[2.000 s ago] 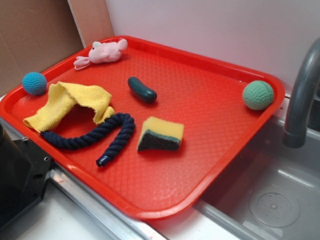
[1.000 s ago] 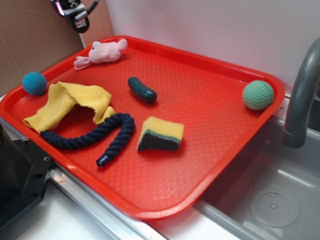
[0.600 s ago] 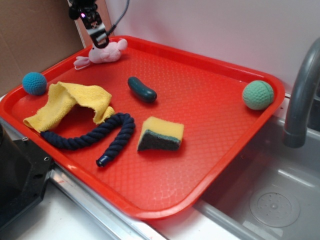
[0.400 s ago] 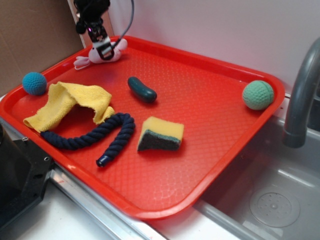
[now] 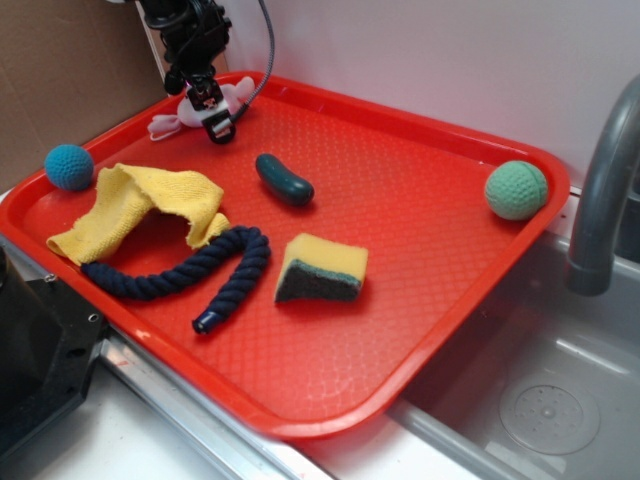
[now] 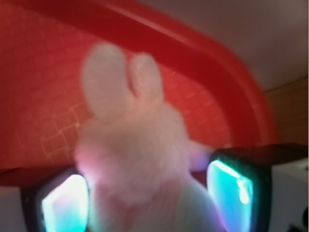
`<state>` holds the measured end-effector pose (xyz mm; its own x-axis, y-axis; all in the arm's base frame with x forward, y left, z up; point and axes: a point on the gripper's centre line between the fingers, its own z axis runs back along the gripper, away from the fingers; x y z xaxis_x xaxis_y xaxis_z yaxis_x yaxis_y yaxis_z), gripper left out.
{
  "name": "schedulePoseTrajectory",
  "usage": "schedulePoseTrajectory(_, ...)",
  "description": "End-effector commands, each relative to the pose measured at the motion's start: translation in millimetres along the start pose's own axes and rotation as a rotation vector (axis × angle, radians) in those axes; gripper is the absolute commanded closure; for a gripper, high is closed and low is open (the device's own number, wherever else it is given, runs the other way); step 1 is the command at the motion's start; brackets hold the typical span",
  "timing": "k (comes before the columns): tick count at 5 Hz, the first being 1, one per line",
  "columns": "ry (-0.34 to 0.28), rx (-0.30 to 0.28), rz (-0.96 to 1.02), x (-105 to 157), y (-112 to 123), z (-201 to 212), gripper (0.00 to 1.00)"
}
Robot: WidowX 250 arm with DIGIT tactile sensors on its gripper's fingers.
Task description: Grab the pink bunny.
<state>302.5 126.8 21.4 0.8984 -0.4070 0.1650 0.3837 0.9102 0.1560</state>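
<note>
Two fingers of your end effector stand spread around the pink bunny; closing off-centre risks pinching only plush.

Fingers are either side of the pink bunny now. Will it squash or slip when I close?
The pink bunny looks fuzzy and plush, so it will probably compress between the fingers rather than resist. The nap likely grips well. Its floppy ears may dangle. It seems light.
</note>
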Motion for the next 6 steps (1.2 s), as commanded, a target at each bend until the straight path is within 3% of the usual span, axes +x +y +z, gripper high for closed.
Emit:
schedulePoseTrajectory(1, -0.014, 0.015, 0.029, 6, -3, 9, 1.0)
schedulePoseTrajectory(2, -0.046, 0.023, 0.024, 6, -17, 40, 1.0)
schedulePoseTrajectory(3, -0.119, 0.049, 0.046, 4, -54, 97, 1.0)
schedulePoseTrajectory(4, -0.128, -0.047, 0.211, 1, -86, 159, 1.0)
schedulePoseTrajectory(5, -0.089, -0.149, 0.253, 14, -108, 208, 1.0)
schedulePoseTrajectory(6, -0.034, -0.155, 0.334, 18, -121, 221, 1.0)
